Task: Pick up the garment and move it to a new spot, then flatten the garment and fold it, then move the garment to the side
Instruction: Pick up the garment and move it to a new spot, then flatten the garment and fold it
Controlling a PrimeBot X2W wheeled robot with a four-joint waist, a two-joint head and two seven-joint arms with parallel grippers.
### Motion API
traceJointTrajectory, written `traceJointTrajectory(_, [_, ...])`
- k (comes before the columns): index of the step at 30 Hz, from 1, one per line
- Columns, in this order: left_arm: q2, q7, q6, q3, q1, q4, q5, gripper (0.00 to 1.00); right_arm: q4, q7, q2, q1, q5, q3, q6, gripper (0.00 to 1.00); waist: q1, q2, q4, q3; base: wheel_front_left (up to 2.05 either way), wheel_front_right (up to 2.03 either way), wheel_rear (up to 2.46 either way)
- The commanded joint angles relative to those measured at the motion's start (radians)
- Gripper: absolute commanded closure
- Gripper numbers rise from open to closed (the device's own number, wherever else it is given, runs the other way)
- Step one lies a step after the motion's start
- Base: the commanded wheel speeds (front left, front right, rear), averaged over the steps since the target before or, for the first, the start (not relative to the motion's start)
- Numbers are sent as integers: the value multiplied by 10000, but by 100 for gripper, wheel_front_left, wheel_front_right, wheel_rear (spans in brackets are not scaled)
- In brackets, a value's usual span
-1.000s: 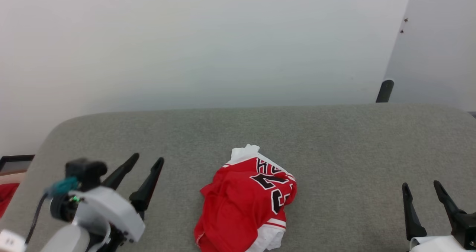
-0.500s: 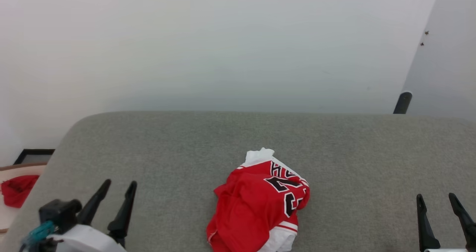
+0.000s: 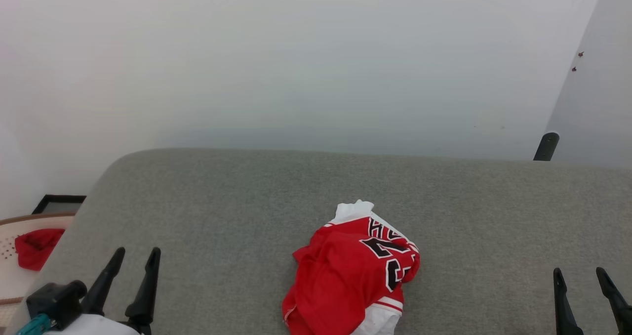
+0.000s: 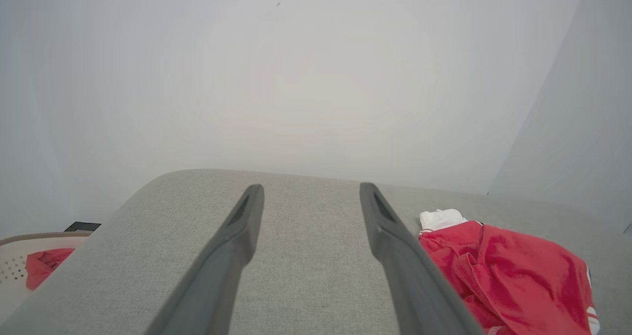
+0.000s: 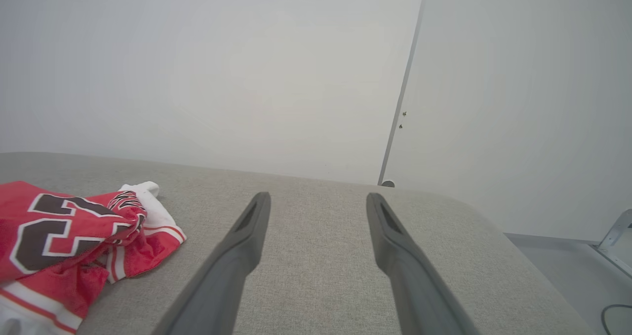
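Head camera panned; garment crumpled lower centre on bench, unmoved. Left gripper drawn back to lower left, right gripper lower right; both wide open, empty. Pickup still ahead.

Garment centred on table, basket beyond left edge

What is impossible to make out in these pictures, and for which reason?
Jersey: crumpled folds hide most lettering in every view; head view's bottom edge cuts its near end.
Right pincer: head view's bottom edge cuts its base.
Basket: head view's left edge cuts it off.
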Motion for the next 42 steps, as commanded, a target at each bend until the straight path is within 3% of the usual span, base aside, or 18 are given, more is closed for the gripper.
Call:
traceJointTrajectory(1, [-62, 3, -48, 78, 130, -33, 83, 0, -42, 21, 9, 79, -67, 33, -10, 0, 0, 0, 43, 8, 0, 0, 0])
traceJointTrajectory(9, [-296, 3, -128, 264, 79, -70, 263, 0, -133, 263, -103, 22, 97, 252, -10, 0, 0, 0, 358, 154, 0, 0, 0])
traceJointTrajectory(14, [-636, 2, 232, 480, -127, 24, 252, 0, -206, 647, -379, -364, 484, 769, -10, 0, 0, 0, 811, 336, 0, 0, 0])
traceJointTrajectory(22, [-1430, 2, 404, 646, -358, -59, 498, 0, -5, 1910, -1190, -1296, 1387, 1574, -10, 0, 0, 0, 1876, 789, 0, 0, 0])
traceJointTrajectory(35, [-2188, 1, 191, 212, -979, -110, 1116, 0, 1021, 4315, -2698, -3095, 3192, 2407, -10, 0, 0, 0, 3318, 1998, 0, 0, 0])
traceJointTrajectory(42, [-2864, 1, 4, 167, -1539, 88, 1444, 0, 1754, 5430, -3399, -3958, 3902, 2883, -10, 0, 0, 0, 3899, 2900, 0, 0, 0])
